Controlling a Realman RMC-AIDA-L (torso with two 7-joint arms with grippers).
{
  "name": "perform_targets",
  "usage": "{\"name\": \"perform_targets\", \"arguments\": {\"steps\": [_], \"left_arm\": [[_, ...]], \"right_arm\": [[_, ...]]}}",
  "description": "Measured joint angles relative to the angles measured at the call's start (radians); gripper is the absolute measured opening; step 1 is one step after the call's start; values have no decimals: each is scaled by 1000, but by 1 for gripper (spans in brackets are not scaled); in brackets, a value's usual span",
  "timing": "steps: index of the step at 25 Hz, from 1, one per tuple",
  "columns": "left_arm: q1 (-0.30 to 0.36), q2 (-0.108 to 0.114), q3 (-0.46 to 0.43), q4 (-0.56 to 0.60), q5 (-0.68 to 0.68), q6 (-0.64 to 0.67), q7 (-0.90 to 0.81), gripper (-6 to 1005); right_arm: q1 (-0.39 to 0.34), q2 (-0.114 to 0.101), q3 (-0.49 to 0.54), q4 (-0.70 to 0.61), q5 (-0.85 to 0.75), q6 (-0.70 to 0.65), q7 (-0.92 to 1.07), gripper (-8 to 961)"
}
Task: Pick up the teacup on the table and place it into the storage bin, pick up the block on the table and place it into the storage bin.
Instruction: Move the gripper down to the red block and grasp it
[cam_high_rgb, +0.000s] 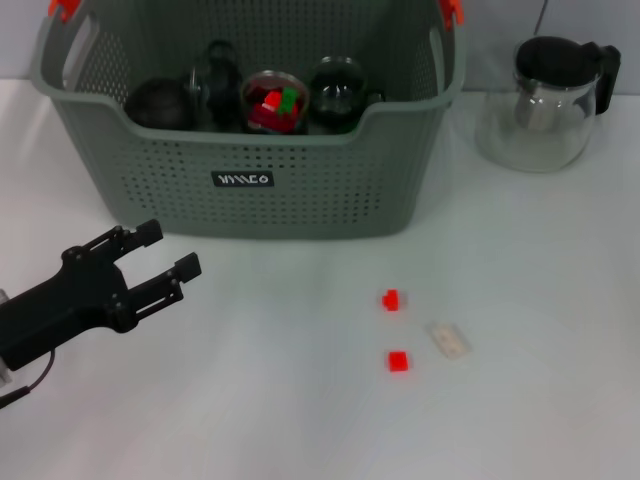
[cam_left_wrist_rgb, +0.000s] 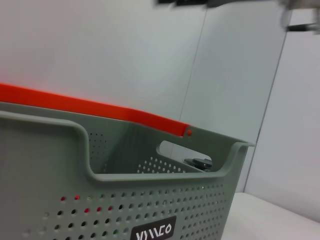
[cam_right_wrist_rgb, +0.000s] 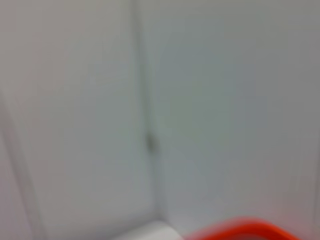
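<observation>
Left gripper (cam_high_rgb: 150, 258): nearest camera, fingers spread, holding nothing, low in front of storage bin (cam_high_rgb: 300, 190)
Storage bin: back of table (cam_high_rgb: 300, 420), already holds dark cups
Glass teapot (cam_high_rgb: 545, 100): right of bin
Blocks: two red (cam_high_rgb: 391, 299) (cam_high_rgb: 398, 362), one pale (cam_high_rgb: 449, 339), well apart from gripper
Right gripper: not visible
Risk: blocks tiny, flat; pinch could slip or shove them
</observation>
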Motion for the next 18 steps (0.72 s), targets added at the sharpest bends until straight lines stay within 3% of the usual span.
{"name": "perform_targets", "arguments": {"steps": [3,8,12,18], "left_arm": [[2,0,0,0,0,-5,0,752],[0,0,0,0,-1,-11,0,752],[-2,1,0,0,-1,-15,0,752],[-5,2,0,0,-1,-34,0,752]], "right_arm": [[-147,-8,17,-133,156,-162,-85,705],[-339,-22,100,-282,247,-466,-164,704],[-425,-32,188,-325,230,-666,-181,703],[-449,-43,273,-355,53,-854,-156,702]]}}
